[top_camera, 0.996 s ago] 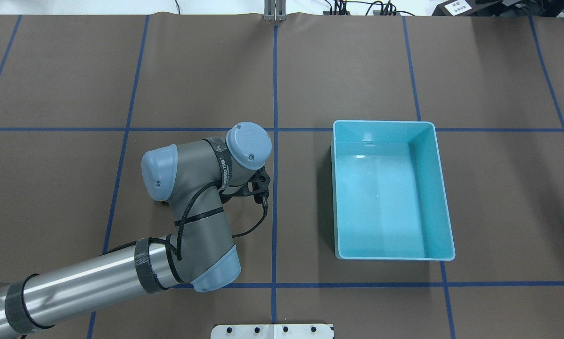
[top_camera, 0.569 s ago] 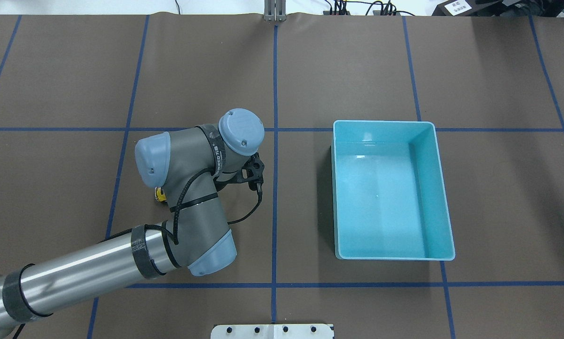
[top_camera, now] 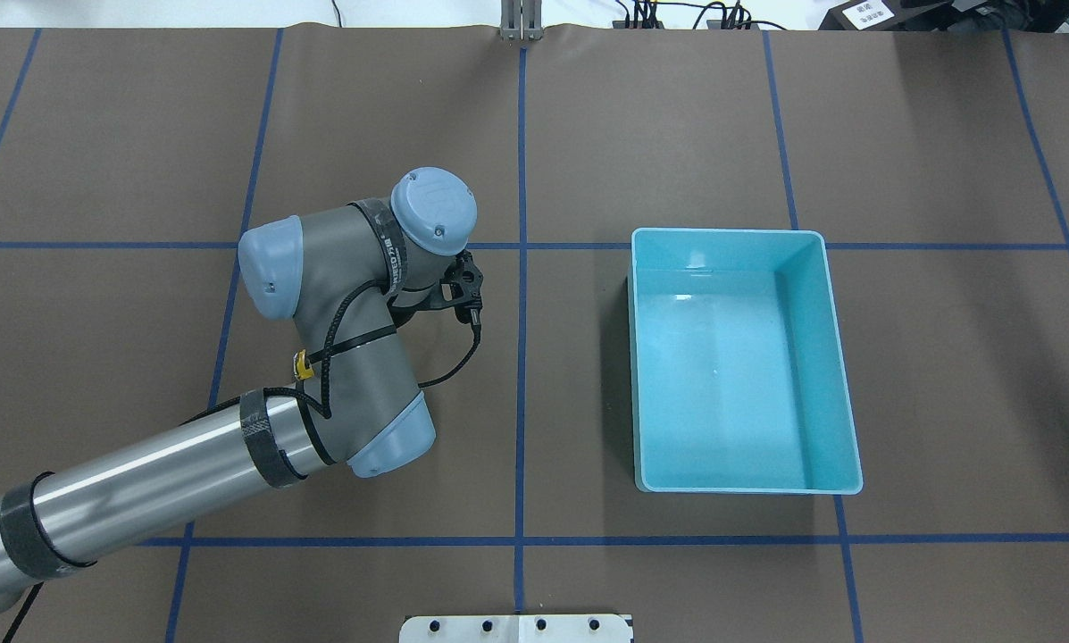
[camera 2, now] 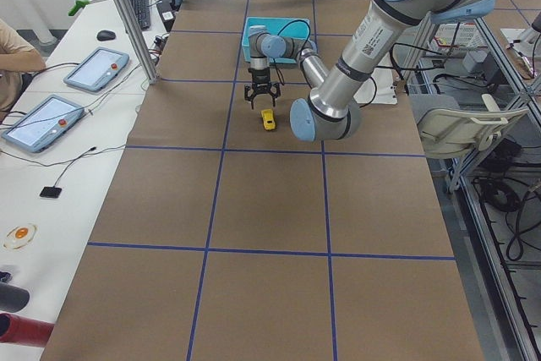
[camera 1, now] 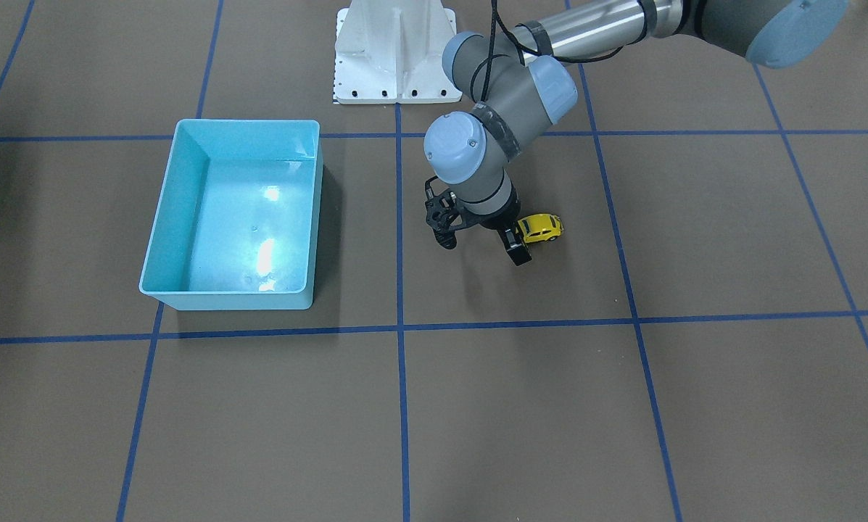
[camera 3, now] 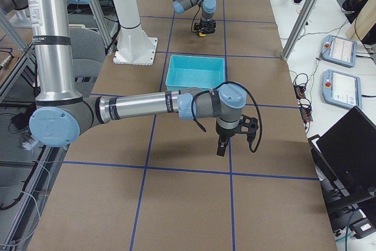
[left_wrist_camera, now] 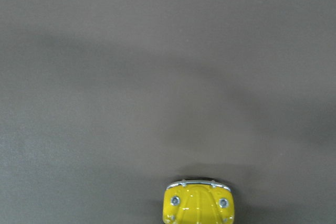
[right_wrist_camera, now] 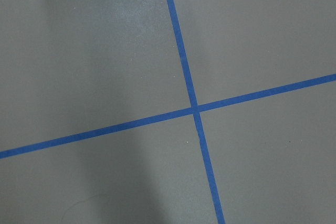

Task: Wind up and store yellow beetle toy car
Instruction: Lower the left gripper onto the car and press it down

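The yellow beetle toy car [camera 1: 541,228] stands on its wheels on the brown table, apart from the light blue bin [camera 1: 248,121]. My left gripper [camera 1: 510,250] hangs just beside the car, on the side toward the bin, open and empty; one dark finger [camera 1: 518,255] shows. In the overhead view only a bit of the car [top_camera: 303,365] peeks out beside the left arm. The left wrist view shows the car's end [left_wrist_camera: 199,205] at the bottom edge. My right gripper [camera 3: 222,148] hovers over bare table far from the bin; I cannot tell whether it is open or shut.
The bin [top_camera: 729,231] is empty and lies on my right half of the table. The white base mount [camera 1: 396,51] stands at the near edge. Blue tape lines [right_wrist_camera: 194,109] grid the table. Operator tablets [camera 2: 93,69] lie on a side table.
My left wrist has moved away from my base and to the left in the overhead view. A bit of the yellow car has come out from under the arm. The bin has not moved.
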You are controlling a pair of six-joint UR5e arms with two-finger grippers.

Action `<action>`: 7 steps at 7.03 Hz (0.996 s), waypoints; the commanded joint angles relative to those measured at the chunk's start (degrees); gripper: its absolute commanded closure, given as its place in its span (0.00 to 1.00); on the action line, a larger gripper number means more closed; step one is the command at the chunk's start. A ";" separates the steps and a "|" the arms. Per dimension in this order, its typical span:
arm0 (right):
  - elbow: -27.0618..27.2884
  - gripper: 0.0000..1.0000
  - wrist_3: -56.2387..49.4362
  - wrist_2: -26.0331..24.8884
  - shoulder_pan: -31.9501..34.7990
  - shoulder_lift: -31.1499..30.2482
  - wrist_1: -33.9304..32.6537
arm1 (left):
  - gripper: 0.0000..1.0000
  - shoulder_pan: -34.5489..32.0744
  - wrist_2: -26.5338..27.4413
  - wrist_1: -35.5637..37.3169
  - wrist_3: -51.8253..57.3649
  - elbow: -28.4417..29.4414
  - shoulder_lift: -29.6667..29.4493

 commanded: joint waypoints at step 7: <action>0.00 0.00 0.00 0.18 0.00 0.00 0.00 | 0.06 -0.30 -4.31 -3.84 -0.06 1.54 1.56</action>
